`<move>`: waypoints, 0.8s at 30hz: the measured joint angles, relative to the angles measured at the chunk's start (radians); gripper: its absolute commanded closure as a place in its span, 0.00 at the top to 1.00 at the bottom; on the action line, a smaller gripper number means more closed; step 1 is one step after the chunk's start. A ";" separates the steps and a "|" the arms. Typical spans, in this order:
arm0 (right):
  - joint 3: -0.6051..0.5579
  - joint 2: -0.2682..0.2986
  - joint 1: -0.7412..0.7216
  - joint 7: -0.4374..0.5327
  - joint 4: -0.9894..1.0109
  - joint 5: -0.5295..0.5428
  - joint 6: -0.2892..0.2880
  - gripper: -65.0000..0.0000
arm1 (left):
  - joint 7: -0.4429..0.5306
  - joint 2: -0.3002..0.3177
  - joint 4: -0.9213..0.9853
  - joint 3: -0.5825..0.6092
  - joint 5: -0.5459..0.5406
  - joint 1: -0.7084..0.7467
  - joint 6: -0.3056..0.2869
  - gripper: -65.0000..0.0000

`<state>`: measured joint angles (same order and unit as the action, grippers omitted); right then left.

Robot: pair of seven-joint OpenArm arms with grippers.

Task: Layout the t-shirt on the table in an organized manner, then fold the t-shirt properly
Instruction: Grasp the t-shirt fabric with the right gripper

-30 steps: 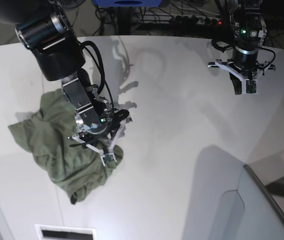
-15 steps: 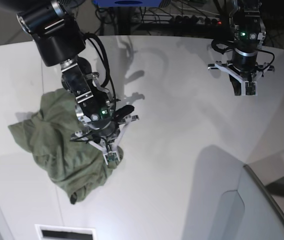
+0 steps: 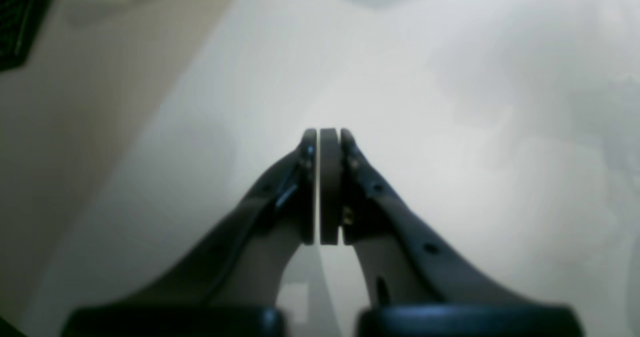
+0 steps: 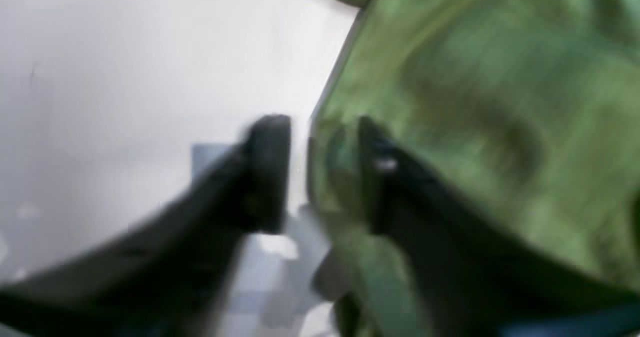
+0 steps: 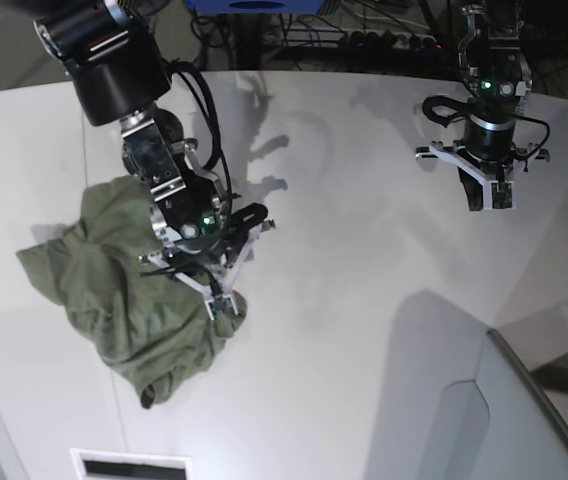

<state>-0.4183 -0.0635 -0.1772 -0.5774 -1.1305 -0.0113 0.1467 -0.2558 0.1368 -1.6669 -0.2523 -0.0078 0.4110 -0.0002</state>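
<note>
Two arms: you have both in the base view, well apart from each other.
T-shirt (image 5: pixel 129 290): crumpled heap at about 9 o'clock on the table (image 5: pixel 364 260), not laid out; folds bunched, one lobe trailing toward 7 o'clock.
Right gripper (image 5: pixel 223 305): pointing down at the heap's 3 o'clock edge. In the right wrist view, its jaws stand partly apart with a ridge of green cloth (image 4: pixel 340 177) between them; one finger (image 4: pixel 267 172) is over bare table, the other against the cloth. The picture is blurred, so you cannot tell whether the cloth is pinched.
Left gripper (image 5: pixel 487 195): hanging above bare table at about 2 o'clock, far from the shirt. In the left wrist view (image 3: pixel 329 187), the pads are pressed together with nothing between them.
Grey panel (image 5: pixel 524 420): at about 5 o'clock, clear of both arms.
</note>
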 measured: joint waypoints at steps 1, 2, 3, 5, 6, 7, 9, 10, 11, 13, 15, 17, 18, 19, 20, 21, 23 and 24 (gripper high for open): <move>-0.031 0.006 -0.008 0.011 0.007 -0.006 0.006 0.61 | -0.003 0.000 0.000 0.000 0.000 0.002 0.000 0.01; -0.069 0.011 -0.010 0.034 0.009 -0.005 0.003 0.67 | -0.004 0.000 0.000 0.000 0.000 0.005 0.000 0.01; -0.095 0.011 -0.009 0.067 0.011 0.000 -0.001 0.69 | -0.004 0.000 0.000 0.000 0.000 0.008 0.000 0.01; -0.130 0.008 -0.007 0.098 0.035 -0.035 -0.016 0.70 | -0.003 0.000 0.000 0.000 0.000 0.006 0.000 0.01; -0.130 0.001 -0.013 0.099 0.064 -0.058 -0.013 0.70 | -0.003 0.000 0.000 0.000 0.000 0.005 0.000 0.01; -0.129 -0.005 -0.023 0.100 0.100 -0.075 -0.010 0.70 | -0.003 0.001 0.000 0.000 0.001 0.004 0.000 0.01; -0.129 -0.008 -0.050 0.132 0.171 -0.082 0.000 0.70 | -0.003 0.003 0.000 0.000 0.000 0.004 0.000 0.01; -0.129 -0.010 -0.068 0.134 0.198 -0.085 -0.001 0.70 | -0.003 0.001 0.000 -0.001 0.000 0.005 0.000 0.01; -0.129 -0.015 -0.085 0.138 0.222 -0.087 -0.001 0.70 | -0.003 -0.001 0.000 -0.001 0.000 0.005 0.000 0.01; -0.126 -0.017 -0.092 0.186 0.246 -0.087 0.024 0.70 | -0.003 0.000 0.000 -0.001 0.000 0.005 0.000 0.01; -0.128 -0.019 -0.079 0.220 0.257 -0.084 0.127 0.70 | -0.003 0.002 0.000 -0.001 0.000 0.005 0.000 0.01; -0.134 -0.016 -0.081 0.225 0.266 -0.087 0.166 0.69 | -0.006 -0.001 0.000 0.000 -0.001 0.005 0.000 0.01; -0.132 -0.016 -0.086 0.219 0.269 -0.087 0.169 0.67 | -0.006 -0.001 0.000 0.000 0.000 0.005 0.000 0.01; -0.129 -0.016 -0.088 0.215 0.269 -0.086 0.168 0.60 | -0.006 0.000 0.000 0.000 0.000 0.005 0.000 0.01; -0.129 -0.016 -0.088 0.208 0.269 -0.086 0.168 0.50 | -0.006 0.000 0.000 0.000 0.000 0.005 0.000 0.01; -0.129 -0.016 -0.087 0.207 0.272 -0.087 0.168 0.39 | -0.006 0.000 0.000 0.000 0.000 0.005 0.000 0.01; -0.129 -0.014 -0.082 0.206 0.274 -0.089 0.168 0.11 | -0.007 -0.001 0.000 0.000 0.000 0.005 0.000 0.01; -0.129 -0.014 -0.079 0.192 0.274 -0.085 0.169 0.00 | -0.006 -0.001 0.000 0.000 0.000 0.005 0.000 0.01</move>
<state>-0.5468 -0.0772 -0.2565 -0.3859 -0.8570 -0.0963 0.3153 -0.2623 0.1360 -1.6665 -0.2527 -0.0082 0.4160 -0.0002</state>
